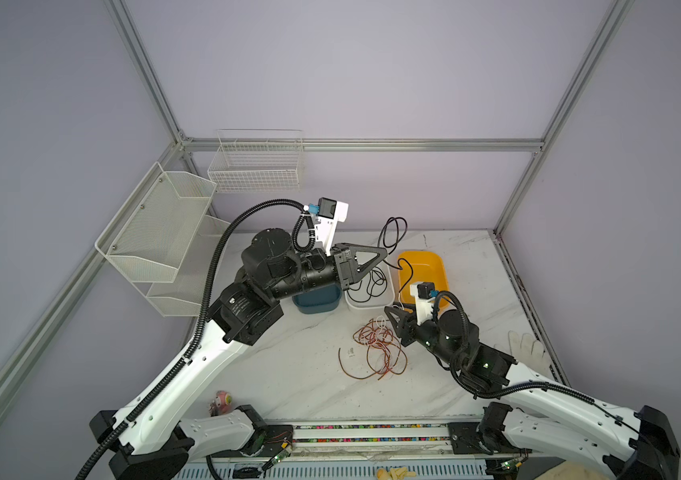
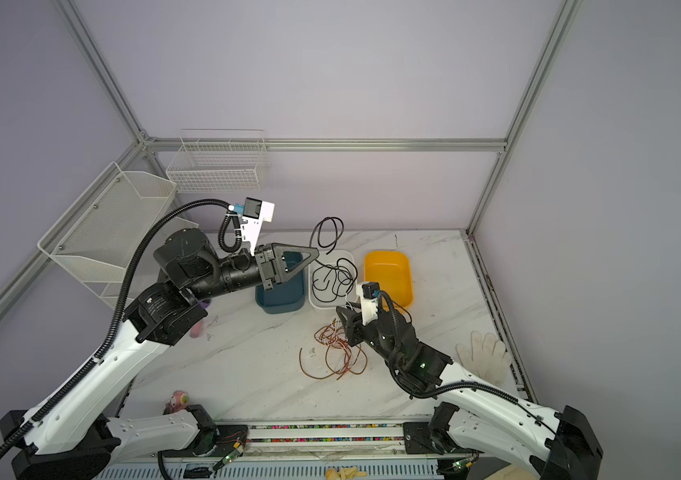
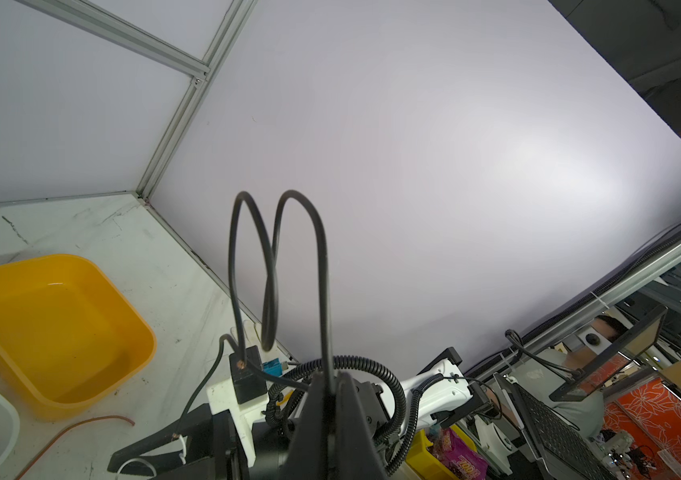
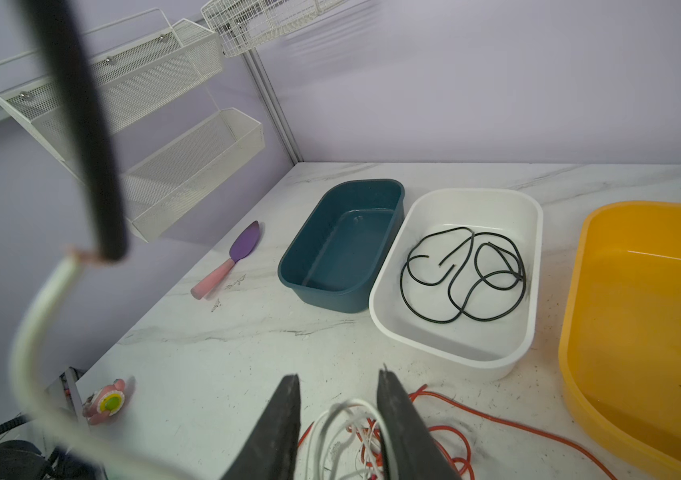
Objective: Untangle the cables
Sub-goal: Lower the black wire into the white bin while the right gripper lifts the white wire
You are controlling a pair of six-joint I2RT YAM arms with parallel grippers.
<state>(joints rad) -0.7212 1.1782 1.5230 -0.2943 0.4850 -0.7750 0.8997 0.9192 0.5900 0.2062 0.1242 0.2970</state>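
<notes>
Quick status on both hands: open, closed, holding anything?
Left hand: closed, holding the black cable up in the air.
Right hand: open, straddling loops of white cable, nothing gripped.

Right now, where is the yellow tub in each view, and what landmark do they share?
In a top view: yellow tub at the back of the table, right of middle.
In a top view: same spot.
Left wrist view: on the table, near the raised black cable.
Right wrist view: partly cut off at the picture's edge.
Landmark: the white tub next to it, in all four.
</notes>
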